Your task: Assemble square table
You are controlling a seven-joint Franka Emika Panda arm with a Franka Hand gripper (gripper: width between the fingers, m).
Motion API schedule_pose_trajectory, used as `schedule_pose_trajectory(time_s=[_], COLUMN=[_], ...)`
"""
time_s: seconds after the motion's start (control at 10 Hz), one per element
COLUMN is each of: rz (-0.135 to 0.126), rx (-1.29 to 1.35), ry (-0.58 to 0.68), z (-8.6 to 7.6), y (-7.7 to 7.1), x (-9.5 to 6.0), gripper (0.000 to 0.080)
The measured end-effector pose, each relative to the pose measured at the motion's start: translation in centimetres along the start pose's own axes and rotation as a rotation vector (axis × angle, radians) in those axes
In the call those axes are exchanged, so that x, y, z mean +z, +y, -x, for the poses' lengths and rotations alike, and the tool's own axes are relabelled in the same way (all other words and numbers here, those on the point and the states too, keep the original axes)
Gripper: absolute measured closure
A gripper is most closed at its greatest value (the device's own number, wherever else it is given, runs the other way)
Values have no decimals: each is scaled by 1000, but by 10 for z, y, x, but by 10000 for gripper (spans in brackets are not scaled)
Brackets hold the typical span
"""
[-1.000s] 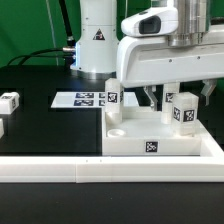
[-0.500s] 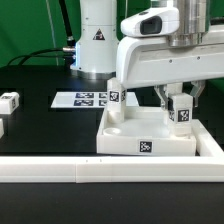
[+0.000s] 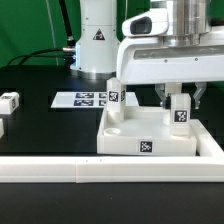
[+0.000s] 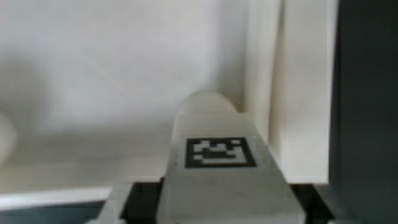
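Assembly of the square table, judged a little over halfway. Nearest in the exterior view, a long white plastic rail (image 3: 60, 172) runs across the black surface (image 3: 45, 130). Just behind it lies the large white square plastic slab with a raised rim (image 3: 150, 146), with a black-and-white tag on its forward edge. A round corner socket (image 3: 117, 130) at its near corner on the exterior view's left is empty.

At the slab's near corner on the exterior view's right, the two dark fingers (image 3: 167, 98) of the white arm are closed on a small white tagged block leg (image 3: 181, 113) and hold it upright. The wrist view shows this gripped leg between them, over the slab and beside its rim. Whether it is seated in its socket cannot be told.

At the two far corners, two more white tagged legs stand upright on the slab, apart from the fingers.

Well apart, towards the exterior view's left, two loose white tagged blocks (image 3: 9, 101) rest on the surface, one cut off by the frame edge. Behind the slab lies the flat white marker board (image 3: 85, 99), and beyond it the arm's white base (image 3: 95, 40).

By this reading, two legs are placed, one is being fitted, and the last is not yet fetched. How tight any fitted leg sits is not visible.
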State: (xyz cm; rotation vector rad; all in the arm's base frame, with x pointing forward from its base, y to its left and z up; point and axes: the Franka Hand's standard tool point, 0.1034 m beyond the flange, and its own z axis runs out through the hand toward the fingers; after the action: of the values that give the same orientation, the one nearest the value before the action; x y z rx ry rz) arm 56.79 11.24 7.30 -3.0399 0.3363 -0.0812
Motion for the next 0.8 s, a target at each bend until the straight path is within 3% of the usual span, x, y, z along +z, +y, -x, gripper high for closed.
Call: schedule_pose_trajectory(time_s=[0.3, 0.8], rz=[-18, -19], rx=[305, 773], ry=[6, -3], z=[1, 4], y=[-3, -9], x=[0, 2], gripper=[509, 509])
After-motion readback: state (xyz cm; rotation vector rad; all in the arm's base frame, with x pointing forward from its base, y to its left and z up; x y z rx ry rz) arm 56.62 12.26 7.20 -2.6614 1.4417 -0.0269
